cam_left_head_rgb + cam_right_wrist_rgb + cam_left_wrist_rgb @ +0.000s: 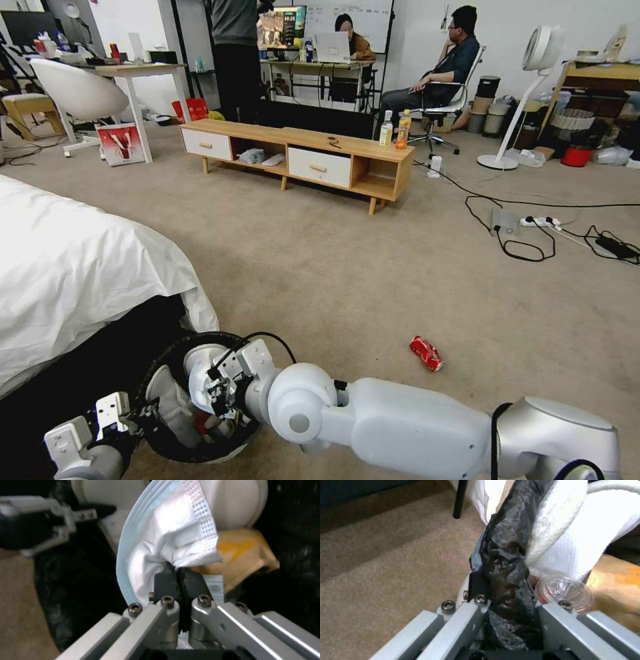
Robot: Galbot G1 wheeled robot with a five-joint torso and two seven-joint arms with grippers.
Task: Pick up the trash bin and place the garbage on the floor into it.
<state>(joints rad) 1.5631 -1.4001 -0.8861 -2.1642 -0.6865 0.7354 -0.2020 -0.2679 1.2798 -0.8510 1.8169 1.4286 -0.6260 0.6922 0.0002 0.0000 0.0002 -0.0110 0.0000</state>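
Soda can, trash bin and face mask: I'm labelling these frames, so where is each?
Soda can (426,353): head view, middle of its crushed red side.
Trash bin (157,365): head view, black-bagged rim.
Face mask (156,542): right wrist view, white pleats above the right gripper (176,576).

You have a white-sheeted bed (73,267) near left, a low wooden TV bench (300,157) far ahead, and a power strip (540,221) with cables far right.
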